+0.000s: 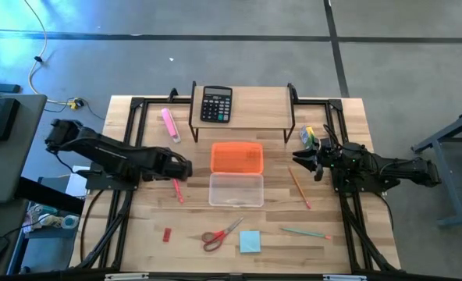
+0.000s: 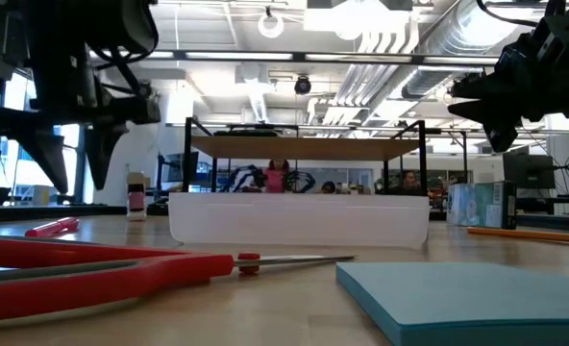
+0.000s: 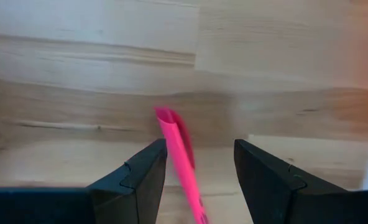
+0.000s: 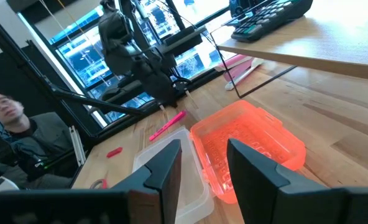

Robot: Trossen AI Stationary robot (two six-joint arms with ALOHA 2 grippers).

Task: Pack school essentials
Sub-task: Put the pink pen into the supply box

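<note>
My left gripper (image 1: 183, 168) is open and hovers just above the thin red pen (image 1: 176, 190), which lies flat on the table. In the left wrist view the red pen (image 3: 178, 149) shows between the open fingers of my left gripper (image 3: 199, 168), untouched. My right gripper (image 1: 312, 161) is open and raised over the table's right side, beside the small yellow pack (image 1: 309, 136). Flat on the near part of the table lie the red-handled scissors (image 1: 219, 234), the light-blue sticky-note pad (image 1: 250, 241), the tiny red eraser (image 1: 167, 233), the green pen (image 1: 305, 232) and the orange pencil (image 1: 299, 187).
A clear plastic box (image 1: 236, 190) stands open at the table's middle, its orange lid (image 1: 236, 156) lying just beyond it. A black calculator (image 1: 216, 104) sits on the low wooden shelf (image 1: 254, 117) at the far edge. A pink stapler (image 1: 170, 123) lies left of the shelf.
</note>
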